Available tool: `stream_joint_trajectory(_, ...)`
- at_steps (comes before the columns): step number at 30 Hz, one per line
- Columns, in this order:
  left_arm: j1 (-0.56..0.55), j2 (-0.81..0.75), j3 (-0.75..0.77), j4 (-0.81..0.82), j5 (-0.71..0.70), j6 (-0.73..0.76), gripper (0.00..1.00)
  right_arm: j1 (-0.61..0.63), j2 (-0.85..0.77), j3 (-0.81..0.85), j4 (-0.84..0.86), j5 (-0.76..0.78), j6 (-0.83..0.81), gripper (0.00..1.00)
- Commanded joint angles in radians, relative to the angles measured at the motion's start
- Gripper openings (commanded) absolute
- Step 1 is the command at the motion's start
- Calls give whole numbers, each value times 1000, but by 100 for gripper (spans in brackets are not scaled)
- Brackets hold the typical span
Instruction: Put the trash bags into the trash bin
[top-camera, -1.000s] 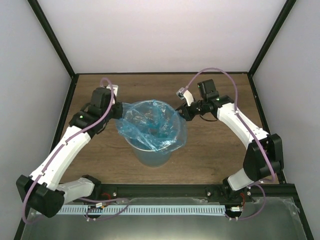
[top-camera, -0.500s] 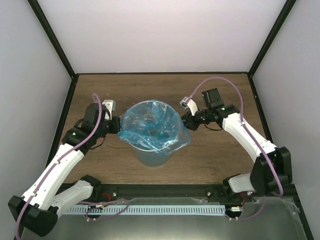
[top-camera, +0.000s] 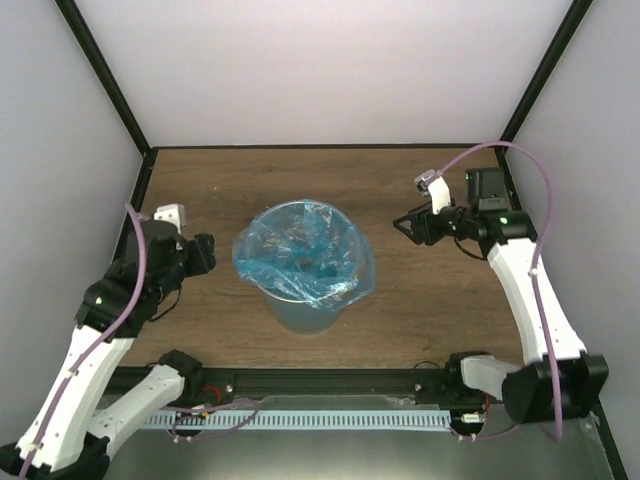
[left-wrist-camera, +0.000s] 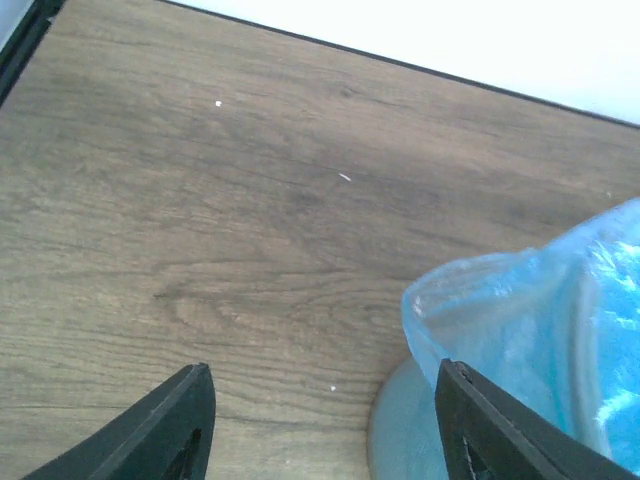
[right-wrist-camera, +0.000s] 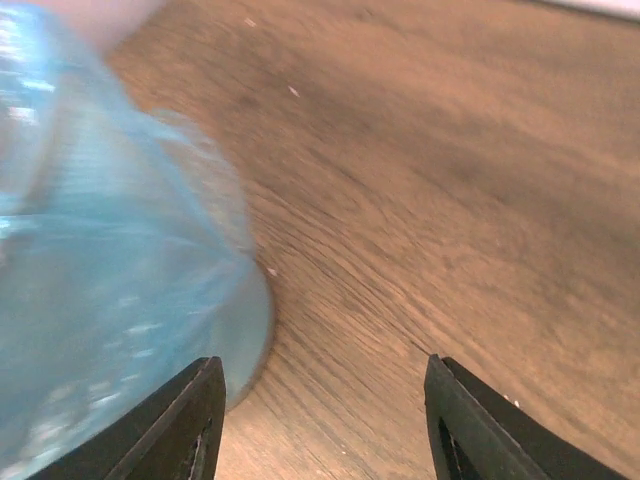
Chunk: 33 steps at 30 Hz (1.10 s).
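The light-blue trash bag (top-camera: 300, 250) lines the round grey trash bin (top-camera: 303, 312) at the table's middle, its edge folded over the rim and hanging down the outside. My left gripper (top-camera: 205, 255) hangs to the bin's left, apart from it, open and empty. The left wrist view shows the bag (left-wrist-camera: 540, 320) and the bin's base (left-wrist-camera: 400, 435) beyond the left gripper (left-wrist-camera: 322, 400). My right gripper (top-camera: 403, 225) hangs to the bin's right, open and empty. In the blurred right wrist view, the bag (right-wrist-camera: 90, 260) and bin (right-wrist-camera: 250, 320) lie left of the right gripper (right-wrist-camera: 322, 400).
The wooden table (top-camera: 420, 310) is framed by black posts and white walls on three sides. A black rail (top-camera: 330, 380) with the arm bases runs along the near edge.
Both grippers have opened, let go of the bag's edge and drawn back outward from the bin. The bag stays draped over the rim.
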Motion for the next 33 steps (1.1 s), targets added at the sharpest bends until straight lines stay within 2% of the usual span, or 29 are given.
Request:
stream_joint_trajectory(1,3,-75,-10,-75,145,16,50,0,-171,75,-89,-145,-113,57)
stream_joint_trajectory(3,2,-117,-43,-53,317,73,30,1,-223,78,-103,-180,-158,57)
stream_joint_trajectory(5,1,-131,-86,-26,581,120,20,1,-245,78,-132,-205,-205,56)
stream_joint_trajectory(7,-1,-120,-97,-24,732,143,9,1,-248,58,-143,-206,-222,56)
stream_joint_trajectory(9,-11,-129,-90,-31,748,169,4,1,-243,30,-133,-196,-223,56)
stream_joint_trajectory(12,-47,-142,-110,-26,782,171,4,1,-236,8,-130,-203,-220,55)
stream_joint_trajectory(16,-65,-163,-189,64,881,126,5,1,-247,-7,-91,-212,-198,55)
stream_joint_trajectory(24,-145,-153,-279,235,856,60,6,1,-197,97,-142,-282,-210,56)
stream_joint_trajectory(33,-450,-51,-408,709,507,-56,5,0,-186,134,-122,-229,-154,56)
